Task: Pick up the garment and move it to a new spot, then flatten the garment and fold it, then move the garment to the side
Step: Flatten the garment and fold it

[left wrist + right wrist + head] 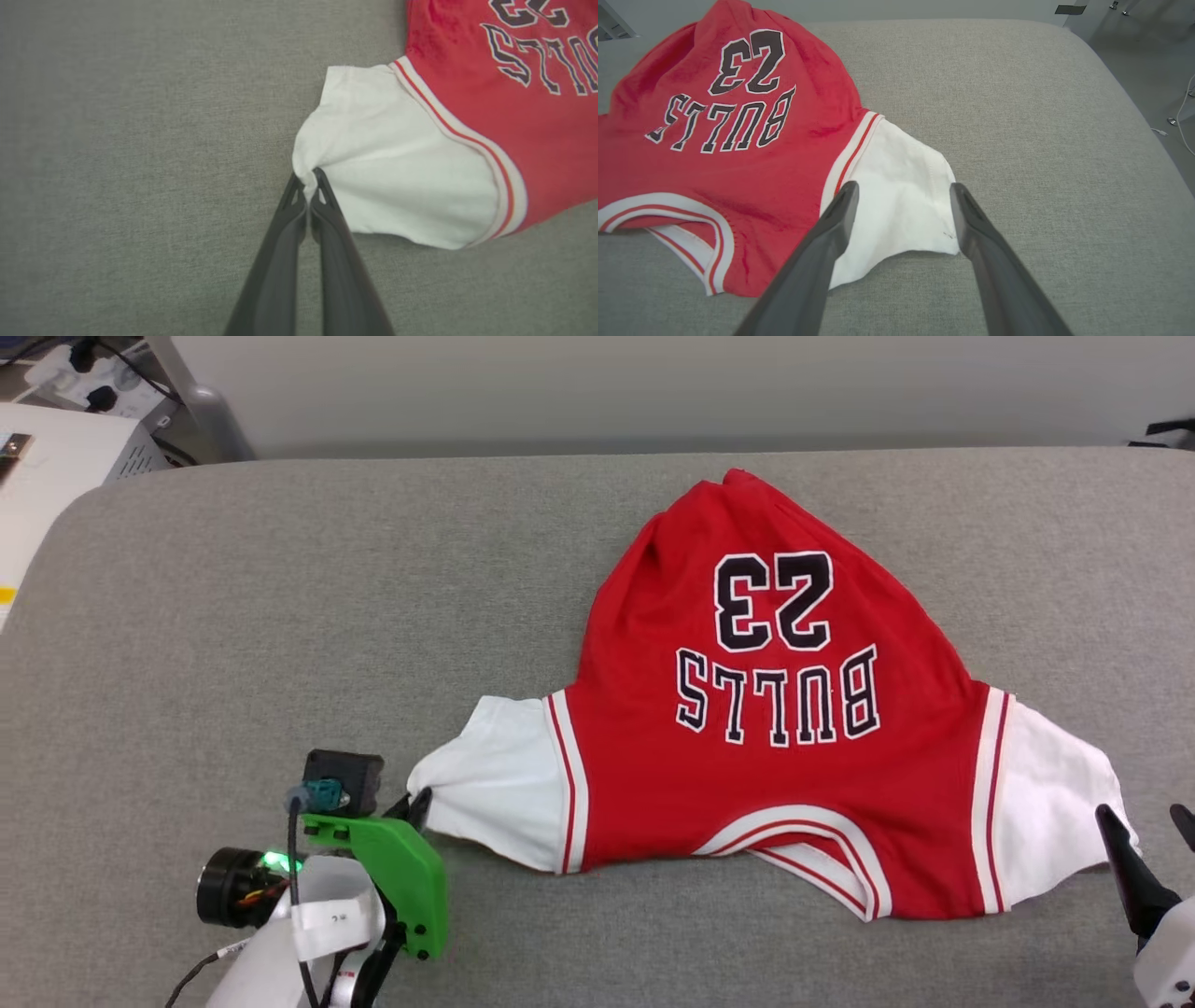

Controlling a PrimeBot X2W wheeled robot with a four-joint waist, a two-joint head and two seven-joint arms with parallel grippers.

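Note:
The garment [766, 765] is a red jersey T-shirt with white sleeves and a "BULLS 23" print facing up. It lies on the grey padded table, collar toward me, hem bunched to a peak at the far side. My left gripper [308, 179] is shut on the garment, pinching the edge of its left white sleeve [490, 784]. In the head view that gripper [418, 805] sits at the sleeve's tip. My right gripper [903, 193] stands open, its fingers straddling the right white sleeve [901, 210] just above the cloth. In the head view its dark fingers [1125, 868] show at the lower right.
The grey padded table [280, 616] spreads wide to the left of the garment and ends in rounded corners. A white desk with cables and plugs [65, 420] stands beyond the far left corner. Floor with a cable [1181, 107] lies past the right edge.

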